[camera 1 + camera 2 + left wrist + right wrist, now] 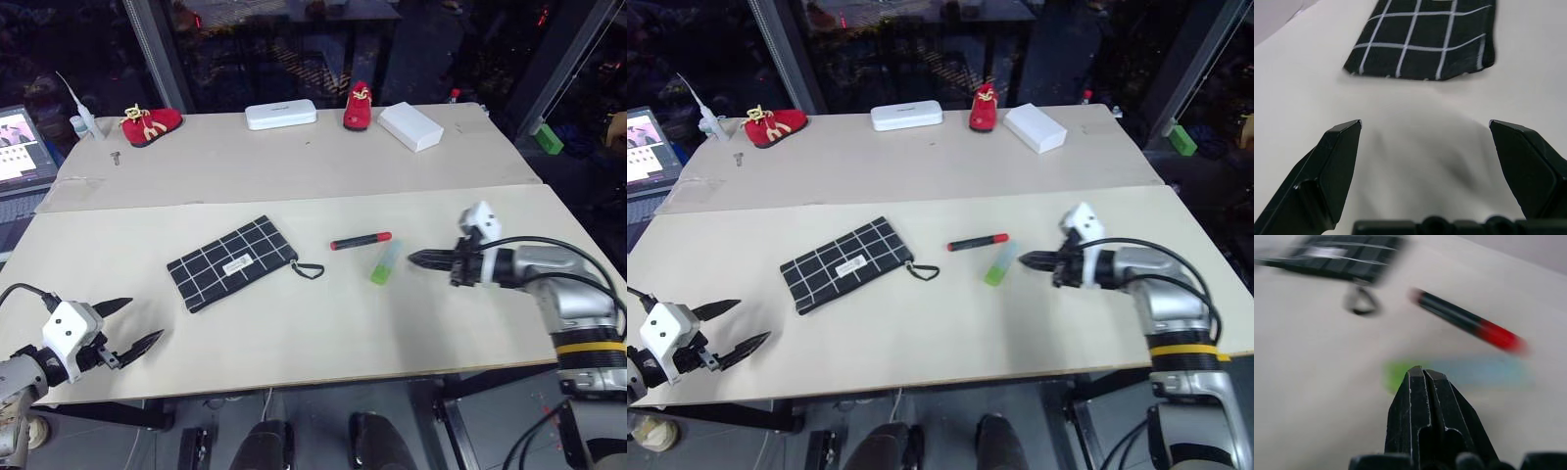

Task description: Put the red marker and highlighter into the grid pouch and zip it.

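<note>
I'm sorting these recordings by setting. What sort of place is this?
Probably a lab or test workspace, seen at night: a plain pale table set against dark glass walls, a laptop at its edge, and unrelated props laid out on it, like red shoes and white boxes.

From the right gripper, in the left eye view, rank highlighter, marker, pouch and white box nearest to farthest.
1. Highlighter, just off the right gripper tips.
2. Marker, just beyond it.
3. White box, at the far edge.
4. Pouch, across the table's middle.

Head cameras overlook the table (pixel 294 323); wrist cameras skim it closely.
</note>
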Controlling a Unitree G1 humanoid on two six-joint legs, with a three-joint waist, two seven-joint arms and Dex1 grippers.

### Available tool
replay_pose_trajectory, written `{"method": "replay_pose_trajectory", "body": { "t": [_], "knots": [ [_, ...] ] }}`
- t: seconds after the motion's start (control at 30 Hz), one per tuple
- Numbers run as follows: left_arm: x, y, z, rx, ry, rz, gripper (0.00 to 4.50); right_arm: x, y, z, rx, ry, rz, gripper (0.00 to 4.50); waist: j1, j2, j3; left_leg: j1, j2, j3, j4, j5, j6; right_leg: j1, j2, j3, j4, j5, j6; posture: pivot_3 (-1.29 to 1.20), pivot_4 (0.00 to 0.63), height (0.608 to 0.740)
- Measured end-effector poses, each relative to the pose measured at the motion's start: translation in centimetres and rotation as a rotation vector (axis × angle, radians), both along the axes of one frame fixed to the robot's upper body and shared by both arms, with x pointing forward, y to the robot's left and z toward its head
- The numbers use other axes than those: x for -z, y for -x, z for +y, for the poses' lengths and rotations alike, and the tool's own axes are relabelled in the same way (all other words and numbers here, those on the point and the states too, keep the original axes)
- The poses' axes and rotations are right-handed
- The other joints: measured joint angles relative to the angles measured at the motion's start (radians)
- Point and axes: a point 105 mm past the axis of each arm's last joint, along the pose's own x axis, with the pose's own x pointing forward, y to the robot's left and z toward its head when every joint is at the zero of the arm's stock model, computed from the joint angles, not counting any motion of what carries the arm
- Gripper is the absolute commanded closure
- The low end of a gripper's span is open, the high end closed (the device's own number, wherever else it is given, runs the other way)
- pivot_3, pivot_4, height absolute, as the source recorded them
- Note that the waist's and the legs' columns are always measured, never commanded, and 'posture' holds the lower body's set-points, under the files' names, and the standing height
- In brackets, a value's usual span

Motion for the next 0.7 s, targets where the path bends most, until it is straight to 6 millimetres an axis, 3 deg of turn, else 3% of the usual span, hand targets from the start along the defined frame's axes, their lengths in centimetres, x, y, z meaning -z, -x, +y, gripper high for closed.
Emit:
{"method": "replay_pose_trajectory", "body": {
  "t": [0.2,0.33,0.47,0.7],
  "knots": [
    [0.8,-0.7,-0.4,0.102,-0.126,0.022,0.0,-3.4,-0.5,8.1,-0.179,-0.035,-0.087,4.45,0.004,0.0,0.0,-0.001,0.0,0.0,0.0,0.0,-0.001,-0.004,-0.002,-0.006,0.001,0.001,-0.002,0.0,0.15,0.74],
    [0.6,-1.5,-0.5,0.142,-0.189,-0.016,0.0,-3.9,-1.6,11.7,-0.183,0.002,-0.122,4.45,0.009,0.0,0.0,-0.009,-0.001,0.002,0.0,0.0,-0.001,-0.012,-0.007,-0.02,0.002,0.003,-0.003,0.0,0.15,0.74],
    [0.0,-2.6,-1.1,0.15,-0.172,-0.071,0.0,-2.4,-4.8,14.7,-0.038,0.088,-0.108,4.45,0.002,0.001,0.0,-0.01,0.0,0.002,0.0,0.001,-0.003,-0.015,-0.006,-0.025,0.003,0.005,-0.004,0.0,0.15,0.74],
    [0.3,-2.7,-1.4,0.154,-0.161,-0.075,0.0,0.5,-7.0,17.3,0.073,0.154,-0.066,4.45,-0.019,0.001,0.0,-0.012,-0.001,0.002,0.0,0.001,-0.005,-0.016,-0.003,-0.027,0.005,0.006,-0.004,0.0,0.15,0.74]
  ]
}}
